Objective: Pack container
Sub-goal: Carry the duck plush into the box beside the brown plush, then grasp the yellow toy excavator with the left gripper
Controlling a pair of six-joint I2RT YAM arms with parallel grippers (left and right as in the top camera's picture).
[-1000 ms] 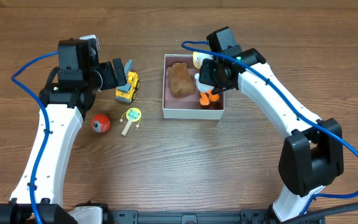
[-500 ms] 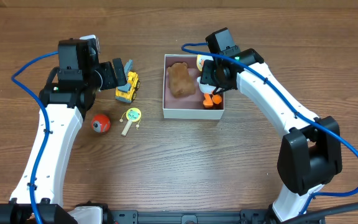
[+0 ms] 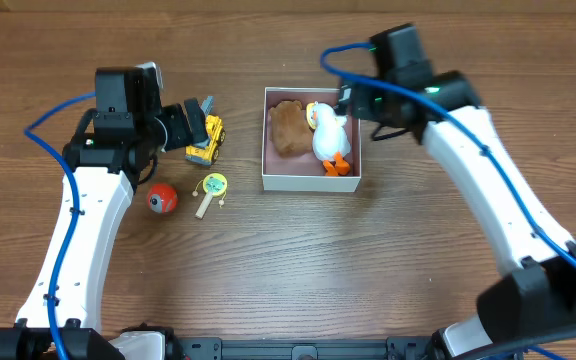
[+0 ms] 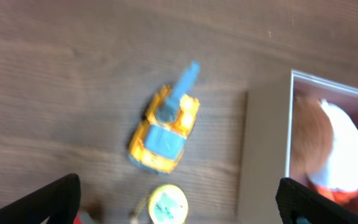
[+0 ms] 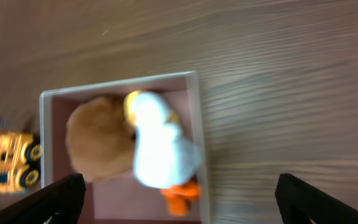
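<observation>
While a white duck plush [image 3: 329,140] and a brown plush [image 3: 288,127] lie touching inside the container [image 3: 311,181], set on a wooden table [image 3: 368,260], the right gripper [image 3: 348,100] hangs over the container's far right corner, fingers spread wide and empty. Left of the container, the left gripper [image 3: 201,115], likewise spread and empty, hovers by a yellow toy truck [image 3: 206,141]; a red ball [image 3: 162,198] and yellow rattle [image 3: 212,188] lie near the container's near left corner.

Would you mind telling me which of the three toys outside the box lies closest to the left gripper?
The yellow toy truck, right beside the left gripper; the red ball and the round yellow rattle lie farther off, nearer the robot's base.
</observation>
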